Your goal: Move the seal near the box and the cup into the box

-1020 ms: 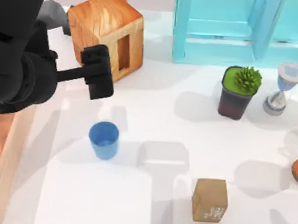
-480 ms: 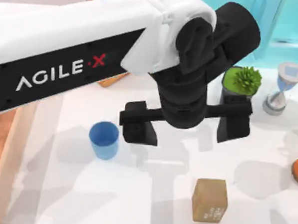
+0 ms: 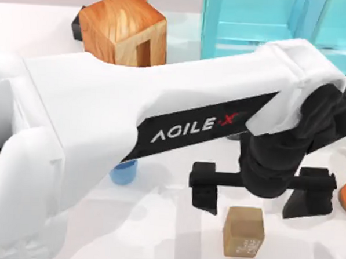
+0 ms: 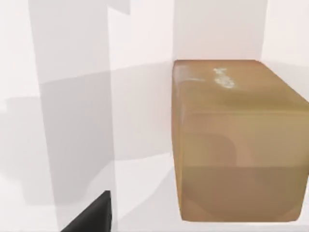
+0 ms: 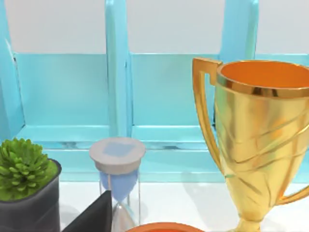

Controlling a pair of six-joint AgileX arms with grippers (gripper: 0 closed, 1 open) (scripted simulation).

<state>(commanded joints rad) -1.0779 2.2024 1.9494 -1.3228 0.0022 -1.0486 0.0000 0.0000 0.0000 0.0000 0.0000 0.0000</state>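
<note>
Left gripper (image 3: 261,199): fingers spread wide apart, holding nothing, reaching in from the left arm (image 3: 132,133) that sweeps across the table (image 3: 156,233) in the top view.
Seal (image 3: 243,231): just below the gripper in the top view, sitting between the lines of the two fingers (image 3: 205,193), not touched by either; faint white marks on its lower face.
Cup (image 3: 123,172): well off to the gripper's left, mostly tucked under the white arm, only a blue sliver peeking out.
Wooden block (image 3: 123,28): orange wood grain with a slot, far up and left of the gripper.
Shelf unit (image 3: 254,23): turquoise, up above the gripper at the table's far edge.
Left wrist view: seal (image 4: 239,140) looms close ahead of the gripper, resting flat on the white table (image 4: 72,121), white marks on its upper face; a dark finger tip (image 4: 91,217) sits apart from it to one side.
Right wrist view: turquoise shelf (image 5: 116,96) behind, a gold trophy (image 5: 260,140) close by, an hourglass (image 5: 117,169), a potted green plant (image 5: 24,179); whether the right gripper is open or closed I cannot tell.
</note>
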